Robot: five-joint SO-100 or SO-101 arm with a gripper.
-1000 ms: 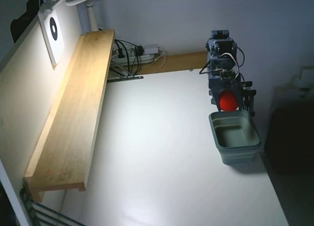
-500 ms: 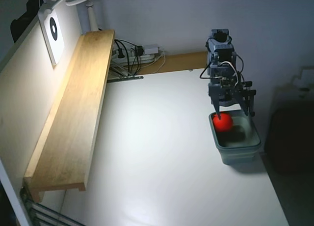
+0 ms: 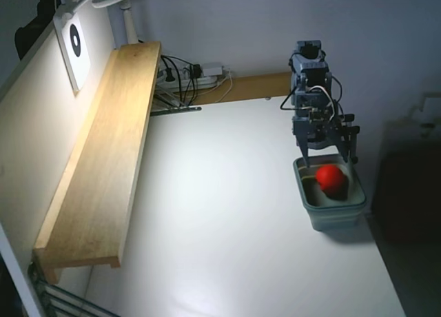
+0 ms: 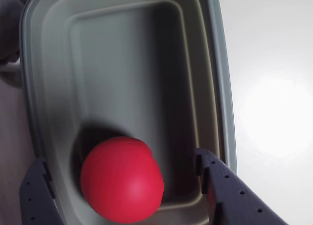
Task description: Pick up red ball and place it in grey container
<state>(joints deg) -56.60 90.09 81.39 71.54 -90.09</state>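
Red and smooth, the red ball (image 3: pixel 331 178) (image 4: pixel 122 180) lies inside the grey container (image 3: pixel 308 197) (image 4: pixel 49 49), on its floor toward the end nearest the arm, and casts a dark shadow beside it; its outline is slightly blurred in both views. No part of the arm touches it. In the wrist view the ball sits low in the picture, between the two dark fingers (image 4: pixel 215 186) but below them, with the bin's ribbed walls and thick rim around it. The claw (image 3: pixel 329 156) (image 4: pixel 122 198) hangs just above the container's far rim with its jaws spread wide and nothing between them. The container stands near the right edge of the white counter (image 3: pixel 227 213) in the fixed view, directly in front of the upright blue-grey arm (image 3: pixel 311 89). Well away to the left a long wooden shelf (image 3: pixel 103 158) runs along the wall, and a power strip with cables (image 3: pixel 193 76) lies at the back of the counter.
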